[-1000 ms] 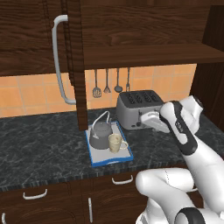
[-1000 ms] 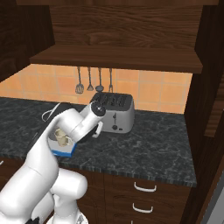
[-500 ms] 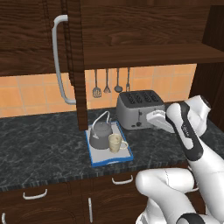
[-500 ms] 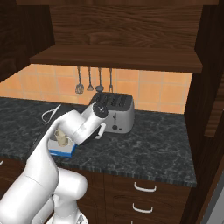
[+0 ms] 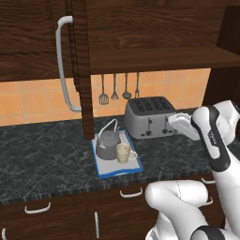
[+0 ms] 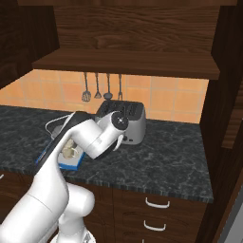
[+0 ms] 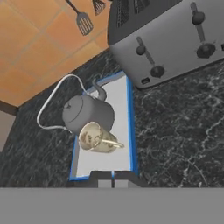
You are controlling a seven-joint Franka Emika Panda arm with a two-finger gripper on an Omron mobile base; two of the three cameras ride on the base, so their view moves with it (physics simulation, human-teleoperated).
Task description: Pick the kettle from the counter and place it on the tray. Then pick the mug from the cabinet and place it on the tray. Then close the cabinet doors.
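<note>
Dark marbled stone counter [image 5: 42, 154], blue-rimmed grey tray [image 7: 126, 144] beside silver toaster [image 5: 149, 117].
Squat dark-grey kettle [image 7: 87, 114] and cream speckled mug [image 7: 96, 138] touching on tray; gripper [image 7: 113, 180] clenched, empty.

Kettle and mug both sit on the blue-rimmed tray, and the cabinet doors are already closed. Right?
Not quite. The kettle and mug do sit on the tray, but the cabinet door stands open, edge-on in the left base view, with the shelf exposed.

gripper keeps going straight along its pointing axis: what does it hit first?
Probably the mug or kettle, on the tray: the shut gripper looks down toward them in the hand view. Depth is unclear.
</note>
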